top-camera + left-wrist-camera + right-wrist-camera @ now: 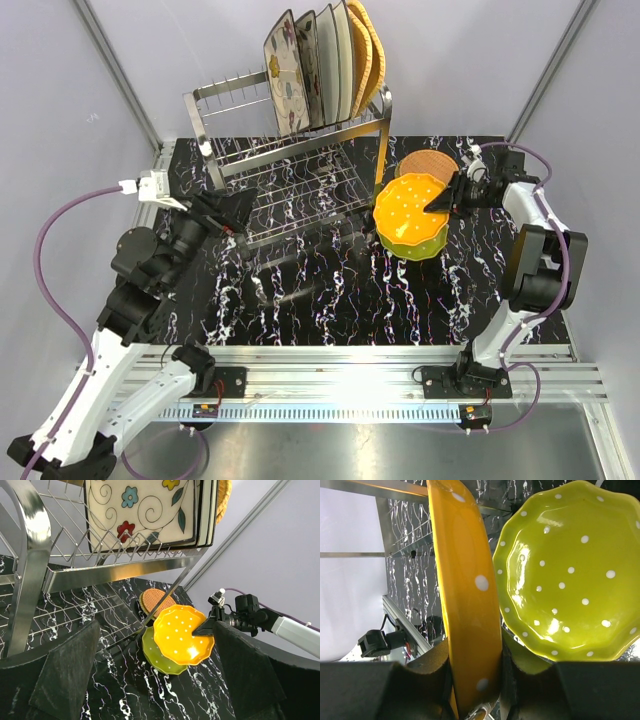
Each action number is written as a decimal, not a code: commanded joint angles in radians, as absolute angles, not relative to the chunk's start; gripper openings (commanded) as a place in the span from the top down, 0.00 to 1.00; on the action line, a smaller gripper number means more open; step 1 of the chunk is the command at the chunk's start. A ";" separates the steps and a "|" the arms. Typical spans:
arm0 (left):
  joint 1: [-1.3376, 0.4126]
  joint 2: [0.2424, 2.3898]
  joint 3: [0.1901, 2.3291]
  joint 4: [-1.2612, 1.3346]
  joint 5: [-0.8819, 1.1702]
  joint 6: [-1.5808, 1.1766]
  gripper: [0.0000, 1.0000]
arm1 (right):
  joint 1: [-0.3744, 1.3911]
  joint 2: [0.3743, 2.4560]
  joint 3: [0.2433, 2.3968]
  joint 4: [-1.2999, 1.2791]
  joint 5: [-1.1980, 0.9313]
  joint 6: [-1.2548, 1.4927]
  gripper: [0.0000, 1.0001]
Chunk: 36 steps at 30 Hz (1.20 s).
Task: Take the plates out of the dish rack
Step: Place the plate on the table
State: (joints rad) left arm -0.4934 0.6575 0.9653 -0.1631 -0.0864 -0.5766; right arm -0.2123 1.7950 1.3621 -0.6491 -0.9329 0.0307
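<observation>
The steel dish rack stands at the back, with several plates upright on its top right: a cream floral one, white ones and woven tan-orange ones. My right gripper is shut on the rim of an orange dotted scalloped plate, holding it tilted just above a lime-green dotted plate lying on the table. A woven tan-orange plate lies behind them. In the right wrist view the orange plate is edge-on between the pads, the green one beside it. My left gripper is open and empty by the rack's lower tier.
The black marbled table spreads in front of the rack. The rack's steel frame post is close to the left gripper. Grey walls enclose the back and sides. An aluminium rail runs along the near edge.
</observation>
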 commanded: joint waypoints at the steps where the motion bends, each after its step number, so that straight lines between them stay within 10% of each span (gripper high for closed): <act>1: -0.495 0.663 0.999 -0.095 -0.089 -0.575 0.01 | -0.218 1.789 1.419 -0.610 -1.019 0.031 1.00; 27: -0.489 0.673 0.994 -0.089 -0.101 -0.571 0.01 | -0.232 1.948 1.451 -0.678 -0.942 -0.083 0.96; 36: -0.486 0.681 0.997 -0.087 -0.095 -0.574 0.01 | -0.232 1.993 1.468 -0.692 -0.930 -0.097 0.69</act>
State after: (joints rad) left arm -0.4900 0.6762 0.9653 -0.1532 -0.0864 -0.5766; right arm -0.2295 2.0010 1.4139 -0.6857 -0.8547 -0.0872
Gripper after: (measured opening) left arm 0.985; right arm 0.340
